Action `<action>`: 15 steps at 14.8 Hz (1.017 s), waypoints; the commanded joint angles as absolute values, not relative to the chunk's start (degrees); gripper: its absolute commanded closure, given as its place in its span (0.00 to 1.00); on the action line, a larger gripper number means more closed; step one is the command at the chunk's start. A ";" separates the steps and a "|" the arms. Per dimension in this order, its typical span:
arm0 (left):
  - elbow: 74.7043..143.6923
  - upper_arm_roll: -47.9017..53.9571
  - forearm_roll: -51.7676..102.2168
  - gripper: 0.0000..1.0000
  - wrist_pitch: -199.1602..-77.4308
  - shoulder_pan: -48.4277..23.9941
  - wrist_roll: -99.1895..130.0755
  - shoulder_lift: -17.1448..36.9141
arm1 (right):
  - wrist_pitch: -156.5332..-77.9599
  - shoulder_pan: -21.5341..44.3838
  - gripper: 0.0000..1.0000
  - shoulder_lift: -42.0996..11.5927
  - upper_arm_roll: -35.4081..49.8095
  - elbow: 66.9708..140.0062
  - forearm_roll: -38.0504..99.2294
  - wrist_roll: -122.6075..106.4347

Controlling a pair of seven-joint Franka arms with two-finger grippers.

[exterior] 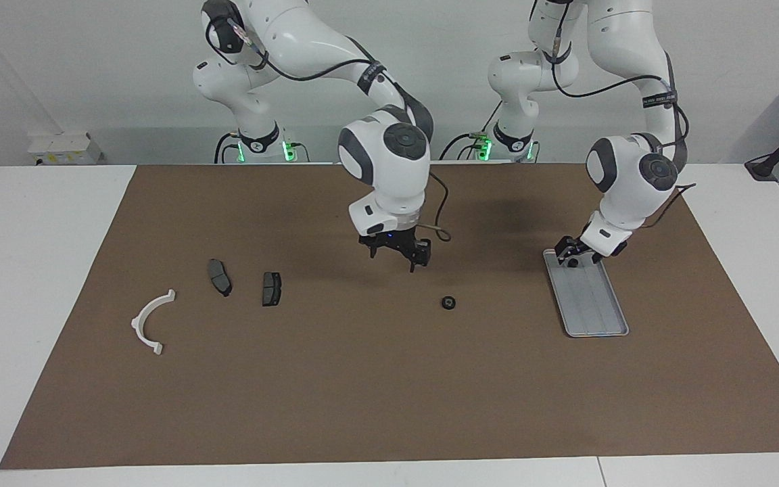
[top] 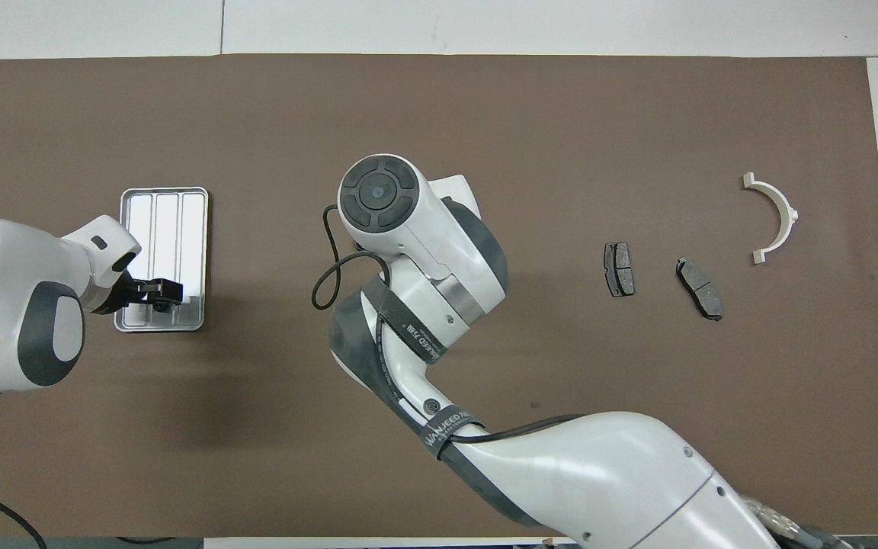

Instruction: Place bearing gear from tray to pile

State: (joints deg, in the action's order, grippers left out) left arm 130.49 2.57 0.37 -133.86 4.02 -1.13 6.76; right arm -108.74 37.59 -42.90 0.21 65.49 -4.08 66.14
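Observation:
A small black bearing gear [exterior: 448, 302] lies on the brown mat near the table's middle. In the overhead view my right arm hides it. My right gripper [exterior: 397, 258] hangs open and empty above the mat, beside that gear on the robots' side. A second black gear [exterior: 573, 263] sits in the silver tray [exterior: 596, 311] at its end nearer the robots. It also shows in the overhead view [top: 158, 306], in the tray [top: 165, 221]. My left gripper [exterior: 569, 256] is low over this gear, open. The pile is two dark brake pads [exterior: 219, 276] [exterior: 271, 288] and a white half-ring bracket [exterior: 149, 323].
The brown mat [exterior: 362, 406] covers most of the white table. The pile lies toward the right arm's end, with the pads [top: 619, 268] [top: 699, 287] and bracket [top: 774, 217] spread apart. A black cable loops from my right wrist.

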 commanded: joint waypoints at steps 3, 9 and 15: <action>132.97 3.16 0.35 0.09 -135.00 3.78 2.90 4.40 | -105.90 38.23 0.00 -50.80 0.35 54.58 -4.66 68.20; 134.03 3.16 0.35 0.21 -135.61 3.78 3.51 4.22 | -112.14 39.72 0.00 -53.43 1.58 52.56 -4.48 68.20; 134.04 3.16 0.35 0.90 -135.70 3.78 4.04 4.04 | -114.17 39.81 0.00 -57.12 1.41 52.47 -5.10 68.12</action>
